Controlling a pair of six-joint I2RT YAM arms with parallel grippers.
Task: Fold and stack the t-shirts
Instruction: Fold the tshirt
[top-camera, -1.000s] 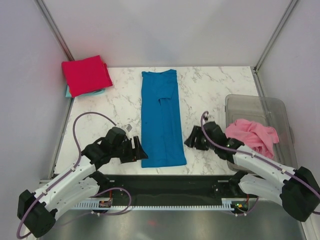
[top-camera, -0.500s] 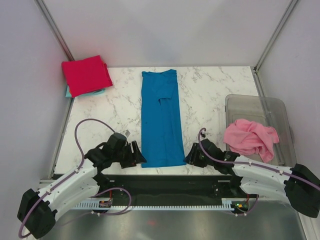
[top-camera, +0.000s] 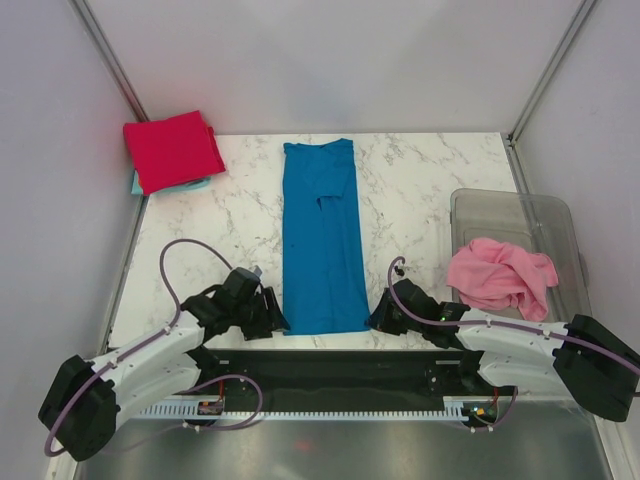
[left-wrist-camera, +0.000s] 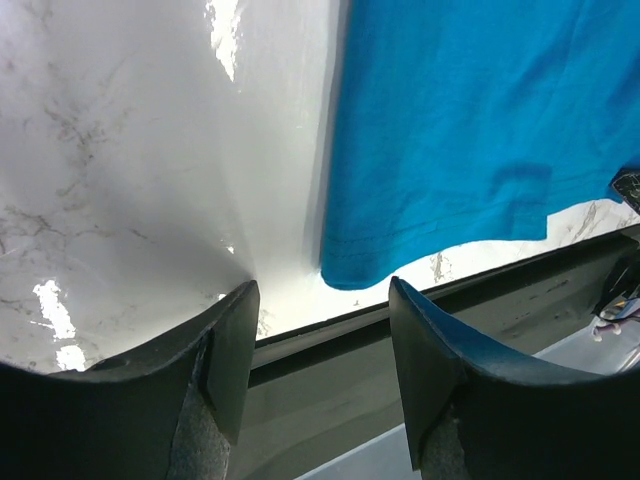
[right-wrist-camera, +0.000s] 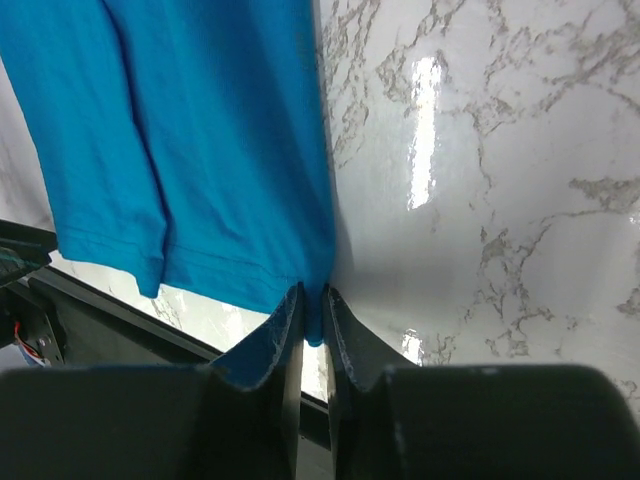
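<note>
Near edge of the counter (top-camera: 420, 190): the right pincer (right-wrist-camera: 312, 300) is closed almost flat on the near right hem corner of the blue t-shirt (top-camera: 320, 240). The left pincer (left-wrist-camera: 322, 300) stands open and empty, its fingers either side of the near left corner (cloth not gripped). The shirt runs away from both pincers as a long narrow strip. Right of the right pincer, a pink t-shirt (top-camera: 500, 275) lies crumpled in a clear tub (top-camera: 520, 205). Far beyond the left pincer, to its left, a folded red t-shirt (top-camera: 172, 150) sits on a teal t-shirt (top-camera: 135, 185).

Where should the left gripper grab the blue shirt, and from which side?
Its near left hem corner, coming from the left, low along the table. The blue shirt lies flat as a long strip, and that corner sits just ahead of the open left gripper.
</note>
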